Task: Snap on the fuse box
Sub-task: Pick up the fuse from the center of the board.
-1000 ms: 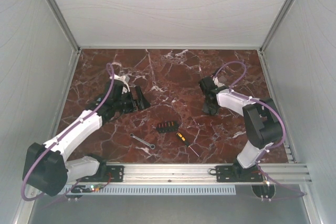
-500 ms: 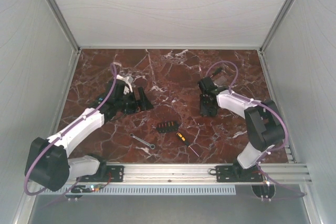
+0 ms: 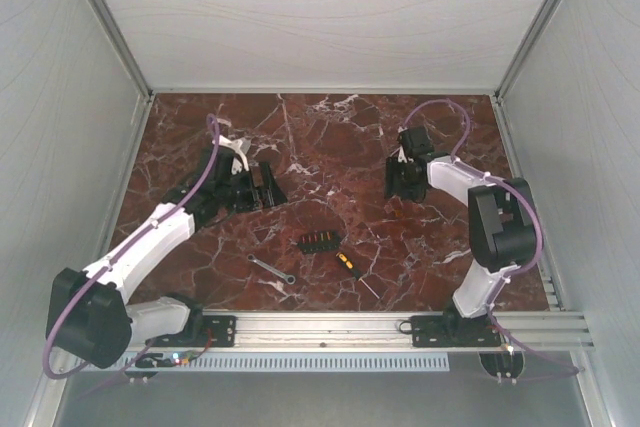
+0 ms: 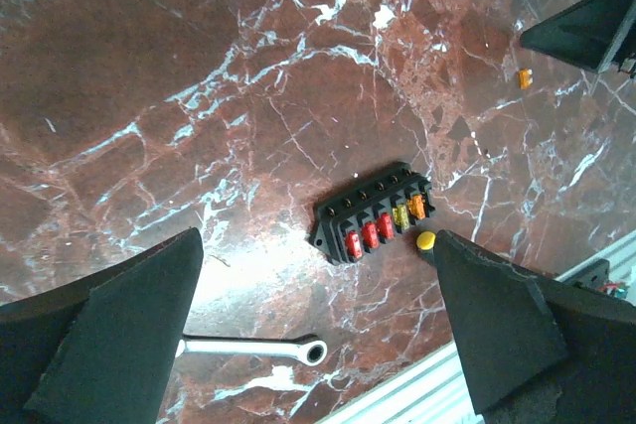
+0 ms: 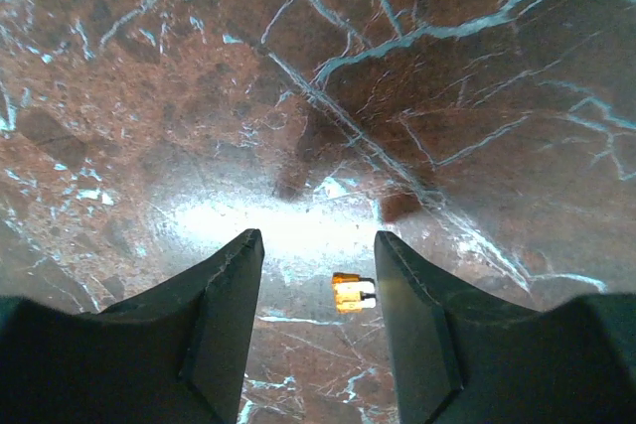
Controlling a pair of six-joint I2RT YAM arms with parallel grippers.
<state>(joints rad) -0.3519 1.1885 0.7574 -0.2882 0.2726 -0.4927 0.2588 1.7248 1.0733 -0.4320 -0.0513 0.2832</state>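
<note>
On the bench [image 3: 330, 142], toward the near middle, the fuse box [image 3: 317, 241] lies flat with its row of red, yellow and orange fuses facing up. Neither arm is on it. The left fingers [image 4: 119, 325] are spread as wide as they go with nothing between them. They sit well back and to the left of the box, and from the left wrist view the box shows up right in the gap between them, just a good way off. A wrench [image 3: 271, 268] lies just near-left of the box, and a screwdriver [image 3: 350, 267] just near-right, its yellow end close to the box's corner.

The right fingers [image 5: 199, 325] are over on the right side, well apart from the box. They're apart too, hanging low over the bench with a loose orange fuse [image 5: 353, 292] lying on the marble between the tips, right beside one finger. Can't tell if it's actually touching.

The left arm is stretched out long from its base toward the left-middle of the bench. The right arm is folded up at the elbow, forearm reaching back and inward, wrist tipped down.
</note>
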